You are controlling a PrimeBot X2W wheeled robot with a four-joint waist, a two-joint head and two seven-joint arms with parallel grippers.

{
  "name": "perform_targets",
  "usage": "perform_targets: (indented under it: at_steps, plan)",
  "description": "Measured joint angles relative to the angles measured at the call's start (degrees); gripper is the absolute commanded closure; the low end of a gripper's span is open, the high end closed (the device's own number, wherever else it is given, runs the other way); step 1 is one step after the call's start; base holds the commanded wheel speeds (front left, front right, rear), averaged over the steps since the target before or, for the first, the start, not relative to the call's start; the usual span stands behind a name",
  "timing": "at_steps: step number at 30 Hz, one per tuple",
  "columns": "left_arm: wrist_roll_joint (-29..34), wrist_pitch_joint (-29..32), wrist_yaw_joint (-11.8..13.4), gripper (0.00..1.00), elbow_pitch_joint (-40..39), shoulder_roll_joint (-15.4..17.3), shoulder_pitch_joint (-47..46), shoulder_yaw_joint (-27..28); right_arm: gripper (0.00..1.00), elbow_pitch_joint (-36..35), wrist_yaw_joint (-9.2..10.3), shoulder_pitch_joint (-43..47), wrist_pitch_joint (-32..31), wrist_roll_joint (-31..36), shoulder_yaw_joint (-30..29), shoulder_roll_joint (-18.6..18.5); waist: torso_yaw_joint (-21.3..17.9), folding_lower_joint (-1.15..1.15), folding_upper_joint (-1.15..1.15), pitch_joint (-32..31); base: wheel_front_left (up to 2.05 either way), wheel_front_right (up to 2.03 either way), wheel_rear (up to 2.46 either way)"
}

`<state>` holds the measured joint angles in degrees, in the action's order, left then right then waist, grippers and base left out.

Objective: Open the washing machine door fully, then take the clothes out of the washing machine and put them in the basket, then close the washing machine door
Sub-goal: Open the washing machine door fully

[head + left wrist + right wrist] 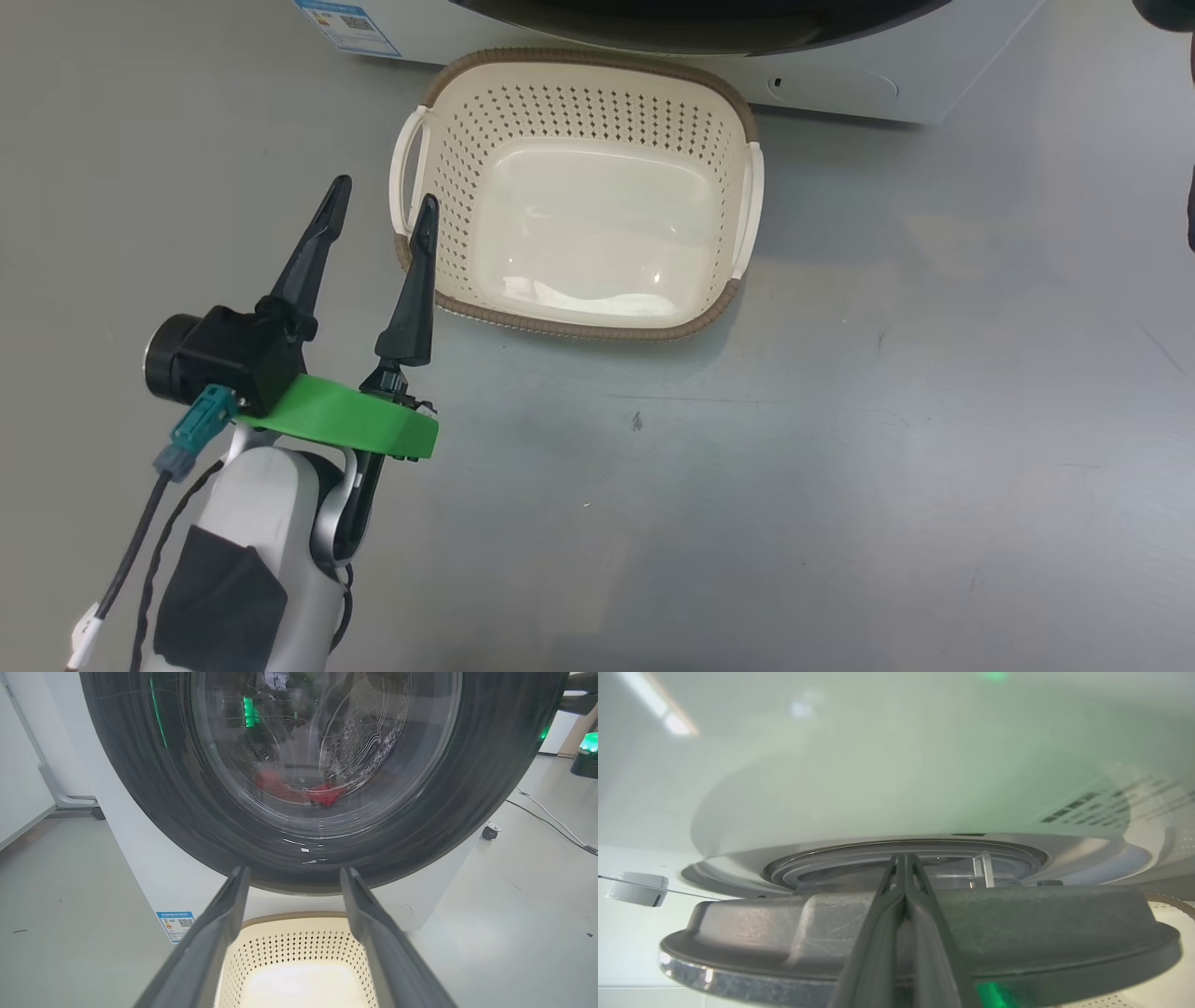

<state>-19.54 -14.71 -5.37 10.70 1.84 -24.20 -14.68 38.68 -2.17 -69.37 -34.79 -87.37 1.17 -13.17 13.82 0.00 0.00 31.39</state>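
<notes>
Pressed together, the 2 long dark fingers of the right gripper [903,856] lie across the grey rim of the large round glossy black washing machine door [1017,924], seemingly ajar. Beside the empty cream perforated plastic basket [579,112], set before the white front-loading washing machine [154,868], the left gripper [385,191] hangs spread wide, holding nothing. Red clothes [322,795] sit low in the drum behind the glass. I judge the door rigid, hinged and slick-faced, so hook its rim; the clothes are soft and light, best pinched at a bunched fold.
</notes>
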Motion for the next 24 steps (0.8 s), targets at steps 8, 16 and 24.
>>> perform_targets:
  at_steps: [8, 16, 24]
  plan:
    - [0.6, 0.0, -0.2, 0.00, 0.6, -0.1, -0.1, 0.1, 1.00, 0.7, -1.41, 0.8, -3.0, -1.2, 0.4, 0.0, -0.7, 0.00, 0.00, -0.6, 0.00, 0.00, 0.00]
    - [1.0, 0.0, -0.3, 0.00, 2.0, -0.1, -0.1, -0.3, 1.00, 1.6, -2.32, 3.5, -5.7, -3.2, 0.3, 0.5, -1.4, 0.00, 0.00, -2.3, 0.00, 0.00, 0.00]
    - [1.2, 0.0, -0.5, 0.00, 2.6, -0.1, 0.1, -0.4, 1.00, 1.7, -3.31, 7.2, -8.9, -3.9, 1.4, 1.1, -2.0, 0.00, 0.00, -4.1, 0.00, 0.00, 0.00]
